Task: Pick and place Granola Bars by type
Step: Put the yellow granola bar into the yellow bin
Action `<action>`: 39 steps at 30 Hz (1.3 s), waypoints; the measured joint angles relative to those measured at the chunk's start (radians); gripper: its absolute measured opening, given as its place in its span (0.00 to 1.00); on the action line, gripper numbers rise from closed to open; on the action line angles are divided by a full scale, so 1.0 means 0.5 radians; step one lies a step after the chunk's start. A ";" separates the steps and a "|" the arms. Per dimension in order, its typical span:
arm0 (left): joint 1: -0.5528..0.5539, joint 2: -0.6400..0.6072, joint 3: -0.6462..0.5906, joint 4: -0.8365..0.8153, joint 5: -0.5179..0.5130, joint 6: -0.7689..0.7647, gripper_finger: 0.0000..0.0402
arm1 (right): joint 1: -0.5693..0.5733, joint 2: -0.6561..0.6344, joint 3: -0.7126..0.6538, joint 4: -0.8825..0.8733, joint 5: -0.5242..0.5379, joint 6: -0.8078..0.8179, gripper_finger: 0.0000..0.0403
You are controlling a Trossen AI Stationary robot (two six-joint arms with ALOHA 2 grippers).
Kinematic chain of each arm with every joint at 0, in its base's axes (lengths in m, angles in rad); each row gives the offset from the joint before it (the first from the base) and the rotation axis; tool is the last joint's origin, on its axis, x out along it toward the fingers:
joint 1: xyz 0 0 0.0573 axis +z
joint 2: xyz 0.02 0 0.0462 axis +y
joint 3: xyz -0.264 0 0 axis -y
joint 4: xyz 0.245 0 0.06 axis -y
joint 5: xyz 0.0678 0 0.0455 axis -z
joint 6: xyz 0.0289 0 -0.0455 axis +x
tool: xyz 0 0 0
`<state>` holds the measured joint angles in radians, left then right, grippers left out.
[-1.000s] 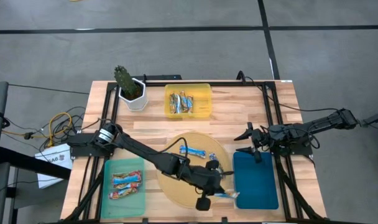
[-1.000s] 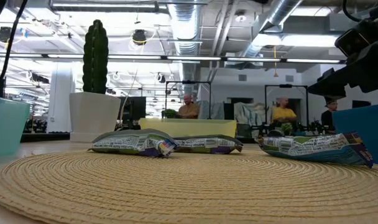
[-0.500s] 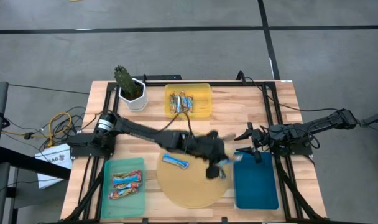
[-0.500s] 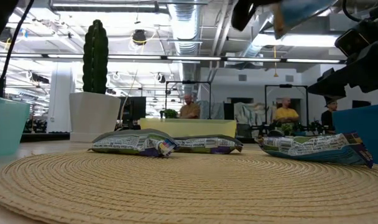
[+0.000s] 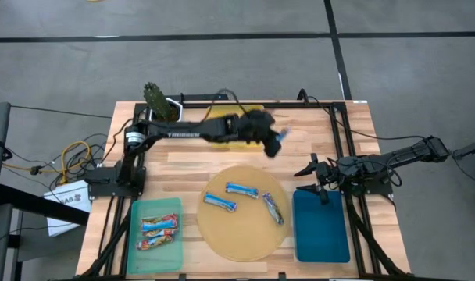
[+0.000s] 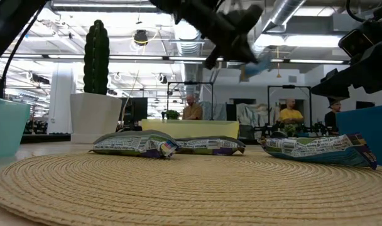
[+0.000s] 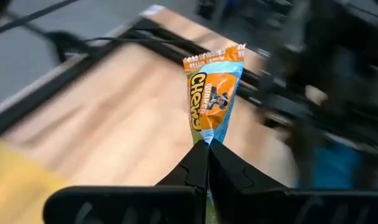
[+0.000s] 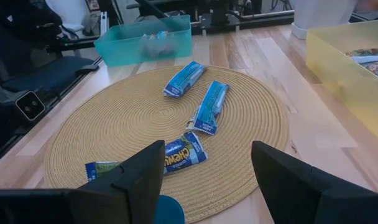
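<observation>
My left gripper (image 5: 270,142) hangs high over the table beside the yellow tray (image 5: 257,111), shut on a blue-and-orange granola bar (image 7: 212,93), which the low view also shows, bar (image 6: 257,64). Three blue-white bars (image 5: 242,190), (image 5: 220,203), (image 5: 273,209) lie flat on the round woven mat (image 5: 241,242). More bars lie in the yellow tray and in the teal tray (image 5: 155,226). My right gripper (image 5: 306,178) waits open at the mat's right edge, above the blue tray (image 5: 322,226). My left gripper pinches the bar around its middle between its two fingertips. The bar sticks out lengthwise beyond the fingers, toward the table's right. It is lifted clear of everything.
A potted cactus (image 5: 155,101) stands at the far left corner beside the yellow tray. A black frame rail (image 5: 339,140) runs along the table's right side. Bare wood (image 5: 316,133) lies between the yellow tray and the right arm. People sit in the room behind.
My left gripper has carried the blue-and-orange bar from the mat's near right edge by the blue tray, up and toward the far edge, to beside the yellow tray. The arm has swung off the mat, and the three bars there now show uncovered.
</observation>
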<state>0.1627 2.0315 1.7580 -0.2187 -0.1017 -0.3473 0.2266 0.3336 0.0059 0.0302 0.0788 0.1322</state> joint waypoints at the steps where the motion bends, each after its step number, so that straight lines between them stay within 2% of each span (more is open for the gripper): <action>1: 0.046 0.000 0.000 -0.010 -0.020 -0.032 0.00 | 0.000 0.000 0.001 0.000 0.000 0.000 0.58; 10: 0.377 0.000 0.000 -0.296 -0.217 -0.601 0.00 | 0.000 0.000 0.000 0.000 0.000 0.000 0.58; 15: 0.440 0.000 0.000 -0.433 -0.204 -0.892 0.00 | 0.000 0.000 0.000 0.000 0.000 0.000 0.58; 25: 0.452 0.000 -0.012 -0.510 -0.157 -1.024 0.00 | 0.000 0.000 0.001 0.000 0.000 0.000 0.58; 39: 0.489 0.002 -0.463 -0.290 -0.056 -1.400 0.00 | 0.000 0.000 0.000 0.000 0.001 0.000 0.58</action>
<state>0.4072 2.0323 1.5265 -0.3638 -0.1297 -1.0471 0.2268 0.3336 0.0061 0.0299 0.0792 0.1322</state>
